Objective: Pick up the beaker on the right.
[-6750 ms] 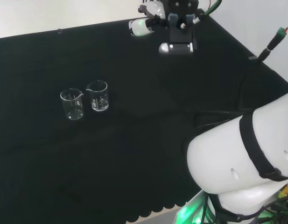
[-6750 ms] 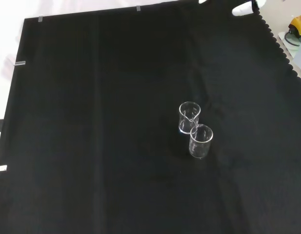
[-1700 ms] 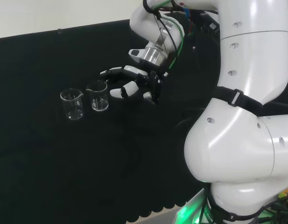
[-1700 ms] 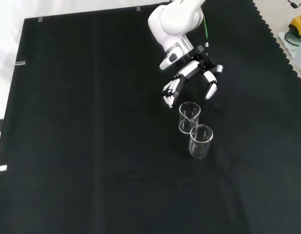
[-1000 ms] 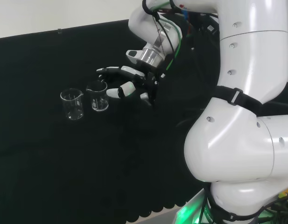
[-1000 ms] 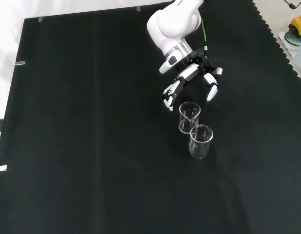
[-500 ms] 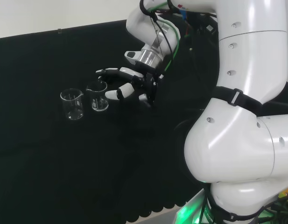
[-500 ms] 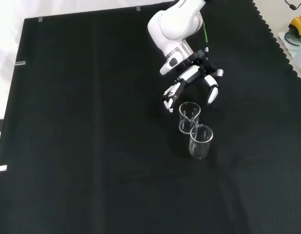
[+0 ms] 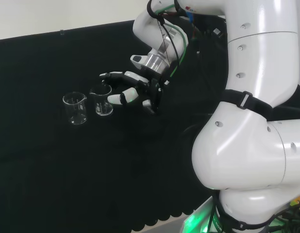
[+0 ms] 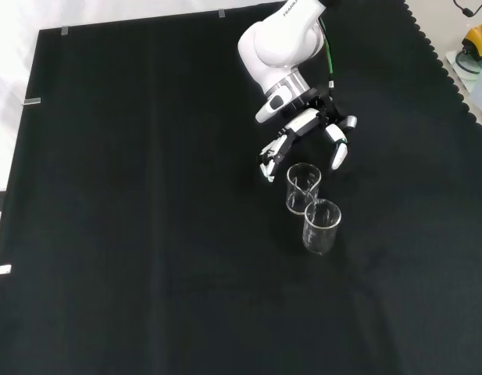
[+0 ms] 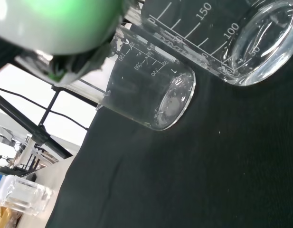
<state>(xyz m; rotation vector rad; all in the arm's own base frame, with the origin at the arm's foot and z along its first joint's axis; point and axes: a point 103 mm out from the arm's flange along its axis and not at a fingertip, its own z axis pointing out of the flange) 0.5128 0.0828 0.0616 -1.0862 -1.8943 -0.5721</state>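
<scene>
Two clear beakers stand upright and slightly apart on the black cloth (image 10: pixel 147 234). The target beaker (image 9: pixel 103 102) is the right one in the head view, nearer the hand (image 9: pixel 135 92). The other beaker (image 9: pixel 75 108) sits just left of it. Hand: fingers spread apart, holding nothing, just beside the target's rim. You should straddle the target only, then curl in without nudging its neighbour.

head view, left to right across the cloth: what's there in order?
Left beaker → right beaker → hand, fingers spread just beside the right beaker and not yet closed on it → the arm's white links.
</scene>
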